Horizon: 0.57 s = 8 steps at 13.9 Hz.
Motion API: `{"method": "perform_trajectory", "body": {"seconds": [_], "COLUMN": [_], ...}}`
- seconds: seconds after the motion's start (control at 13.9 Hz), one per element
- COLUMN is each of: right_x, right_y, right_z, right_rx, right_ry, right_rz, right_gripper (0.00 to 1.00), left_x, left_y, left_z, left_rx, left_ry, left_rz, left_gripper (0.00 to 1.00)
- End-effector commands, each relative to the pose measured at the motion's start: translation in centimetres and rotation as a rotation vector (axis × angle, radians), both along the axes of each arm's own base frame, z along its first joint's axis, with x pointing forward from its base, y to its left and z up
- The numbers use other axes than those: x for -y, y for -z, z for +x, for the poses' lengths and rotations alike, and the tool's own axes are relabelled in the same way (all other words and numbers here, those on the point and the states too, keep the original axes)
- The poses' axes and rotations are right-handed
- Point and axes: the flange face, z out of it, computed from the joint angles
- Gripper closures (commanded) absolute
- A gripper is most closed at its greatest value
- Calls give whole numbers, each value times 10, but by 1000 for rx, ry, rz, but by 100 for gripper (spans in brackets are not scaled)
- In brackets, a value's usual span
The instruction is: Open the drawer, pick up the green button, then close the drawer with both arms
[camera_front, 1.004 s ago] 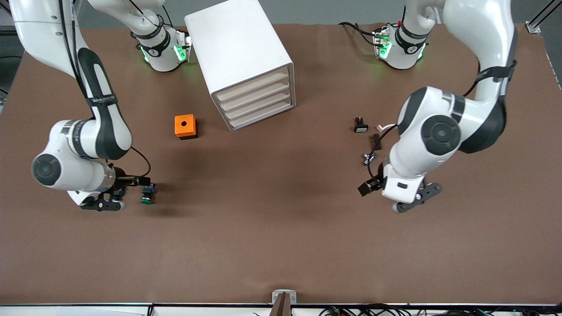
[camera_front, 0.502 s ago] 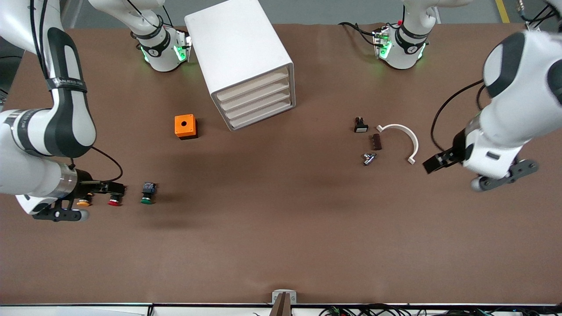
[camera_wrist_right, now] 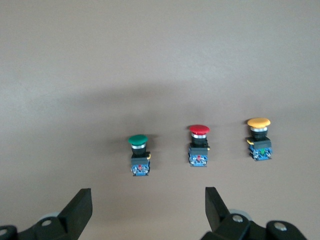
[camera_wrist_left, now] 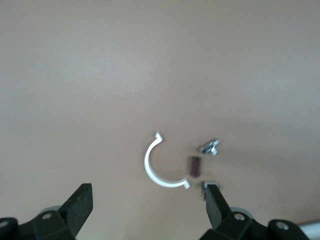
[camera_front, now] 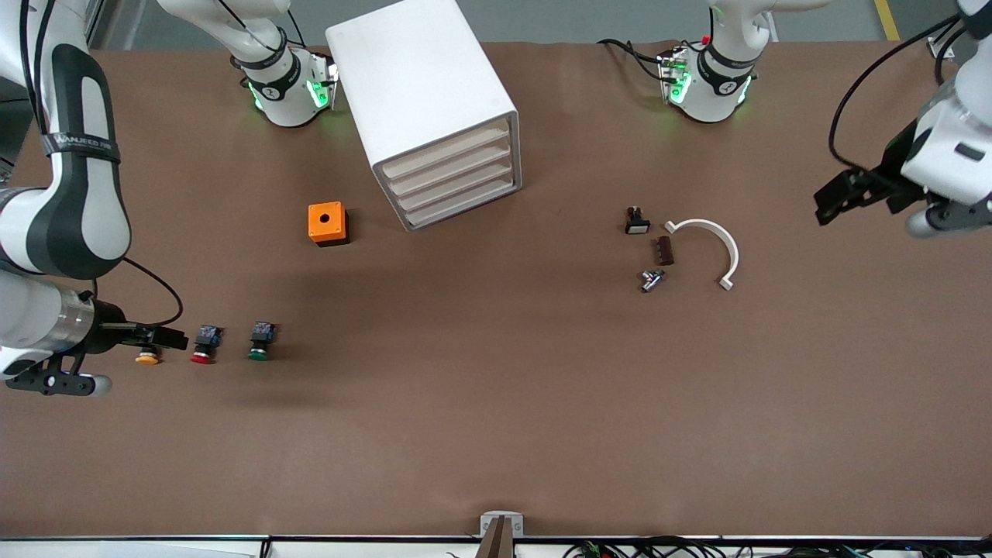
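Cabinet (camera_front: 434,108): all four drawers shut, unchanged. Left gripper (camera_front: 845,194) has swung up and away toward its end of the table (camera_front: 496,434), fingers apart, empty. Right gripper (camera_front: 151,339) has pulled back past the red button (camera_front: 204,343), uncovering it, and now hangs over the yellow one (camera_front: 146,357); fingers apart, empty. Green button (camera_front: 261,341) unmoved on the table, beside the red.
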Motion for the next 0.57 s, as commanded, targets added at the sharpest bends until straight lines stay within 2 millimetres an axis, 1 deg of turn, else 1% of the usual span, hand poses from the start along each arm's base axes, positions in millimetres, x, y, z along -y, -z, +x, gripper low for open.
{"method": "perform_trajectory", "body": {"seconds": [0.0, 0.14, 0.29, 0.36, 0.43, 0.5], "right_x": [4, 6, -6, -17, -22, -25], "right_y": [-41, -59, -69, -80, -83, -83], "right_z": [-6, -9, -9, -7, -7, -7], "right_rx": [-38, -51, -42, -25, -26, -28], "right_ry": [-12, -18, -40, -64, -76, -85], "right_rz": [-7, -14, -13, -44, -80, -93], "right_gripper": [0, 0, 0, 0, 0, 0], "left_x": [-9, -9, -7, -7, -5, -7], "left_y": [-14, -19, -25, -25, -24, -27], "left_z": [-33, -40, -47, -49, -51, -52], "left_rx": [-38, -44, -35, -37, -41, -37], "left_ry": [62, 62, 66, 66, 66, 63], "left_rz": [15, 17, 19, 17, -1, -15], "left_gripper": [0, 0, 0, 0, 0, 0]}}
